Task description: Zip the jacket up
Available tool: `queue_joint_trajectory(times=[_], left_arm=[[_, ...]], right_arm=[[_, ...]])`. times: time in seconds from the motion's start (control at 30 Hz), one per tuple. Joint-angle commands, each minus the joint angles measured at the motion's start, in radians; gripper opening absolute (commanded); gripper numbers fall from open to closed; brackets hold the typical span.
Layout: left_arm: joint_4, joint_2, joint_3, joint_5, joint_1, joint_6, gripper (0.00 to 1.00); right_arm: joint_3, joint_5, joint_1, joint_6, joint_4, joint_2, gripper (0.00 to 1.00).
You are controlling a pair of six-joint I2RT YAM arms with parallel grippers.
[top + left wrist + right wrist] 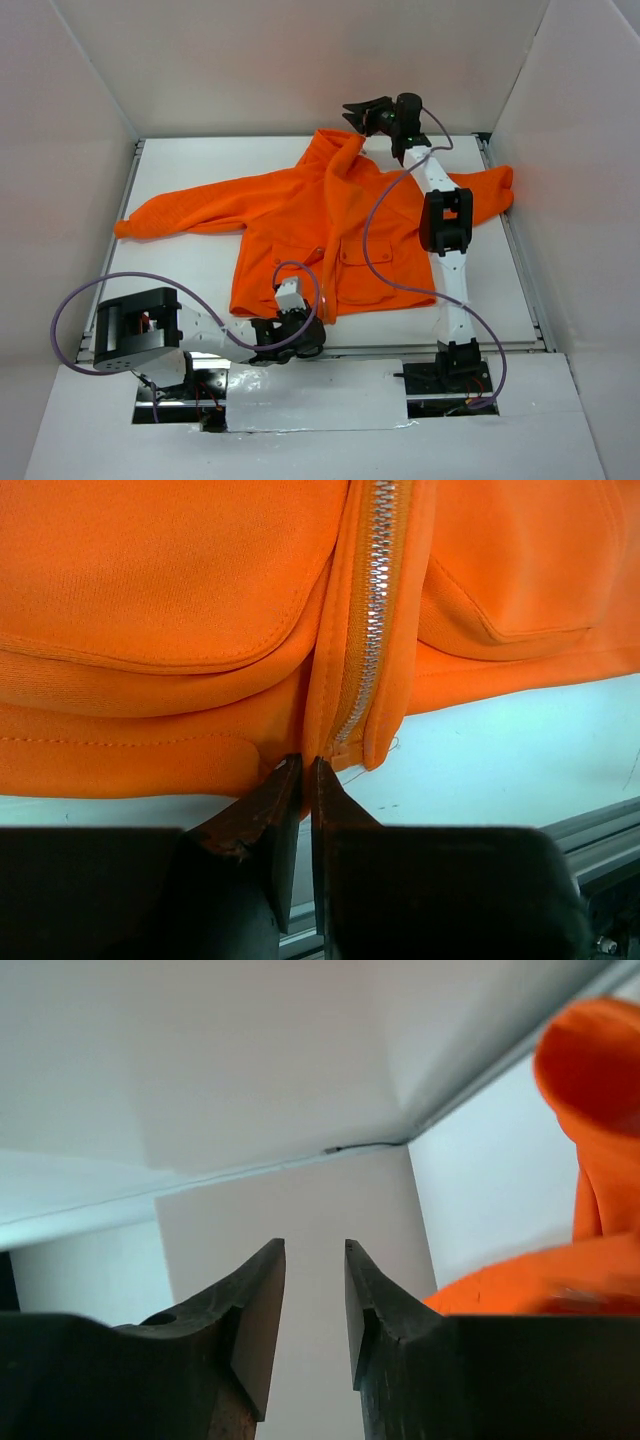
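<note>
The orange jacket (pixel 290 200) lies flat on the white table (pixel 180 280), collar far, hem near, sleeves spread. Its pale zipper (pixel 372 610) runs down the middle to the hem. My left gripper (pixel 298 312) is at the hem's near edge. In the left wrist view its jaws (pixel 304 765) are pinched together on the jacket's hem (pixel 285 730), just left of the zipper's lower end. My right gripper (pixel 362 112) hovers by the collar (pixel 345 150) at the far side. In the right wrist view it (pixel 315 1245) is open and empty, facing the back wall, with the jacket (pixel 590 1060) to its right.
White walls (pixel 300 60) enclose the table on three sides. A metal rail (pixel 600 825) runs along the table's near edge. A purple cable (pixel 372 240) from the right arm loops over the jacket's right front.
</note>
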Motion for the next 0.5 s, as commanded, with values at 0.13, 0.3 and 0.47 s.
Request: queue_joint_trajectory(times=[0.13,0.3,0.47], left_arm=[[-0.128,0.016,-0.071,0.159,-0.022,0.052,0.39],[-0.125,-0.01,-0.079,0.151,-0.022,0.064,0.69],[-0.267,-0.108,-0.049,0.105,-0.024,0.072,0.86]], right_arm=[[0.097,0.095,-0.026,-0.075,0.075,-0.088,0.49],[0.075,0.146,-0.029,-0.196,0.003,-0.192,0.5],[-0.065,0.167,-0.013,-0.41,-0.125,-0.387,0.8]])
